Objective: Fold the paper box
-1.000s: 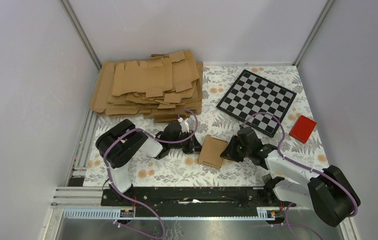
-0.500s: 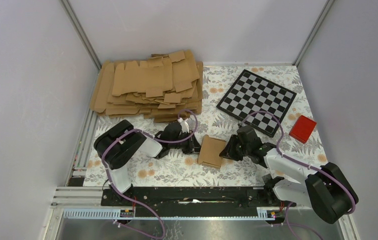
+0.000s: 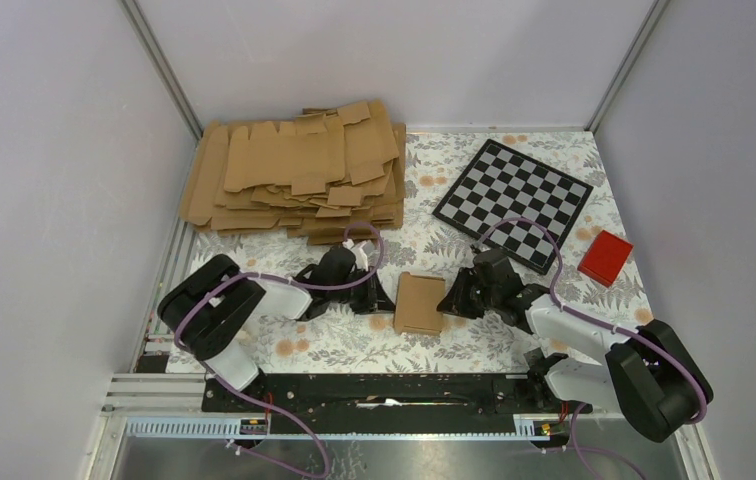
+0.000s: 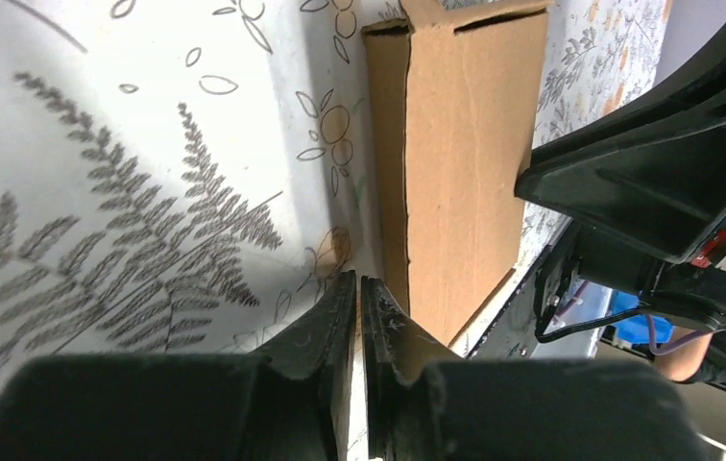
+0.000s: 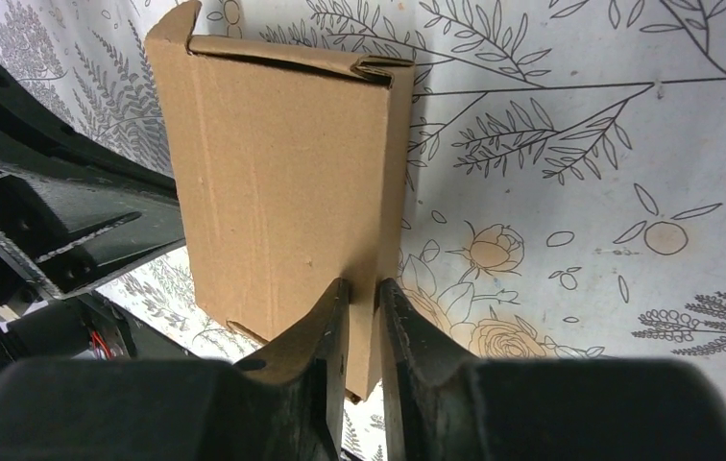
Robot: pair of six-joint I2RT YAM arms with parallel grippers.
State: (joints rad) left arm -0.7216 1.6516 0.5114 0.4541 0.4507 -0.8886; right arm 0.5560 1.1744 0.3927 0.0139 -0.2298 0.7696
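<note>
The paper box is a small, flat-folded brown kraft piece lying on the floral mat between my two grippers. My right gripper is shut on the box's right edge; in the right wrist view its fingers pinch the narrow side panel of the box. My left gripper is shut and holds nothing, with its tips right beside the left edge of the box. The right gripper's black body shows past the box in the left wrist view.
A big pile of flat cardboard blanks lies at the back left. A chessboard lies at the back right and a small red block sits at the right edge. The black rail runs along the near edge.
The right gripper has moved slightly left with the box, which now lies squarer. The left arm's elbow swung left and its gripper drew back slightly.
</note>
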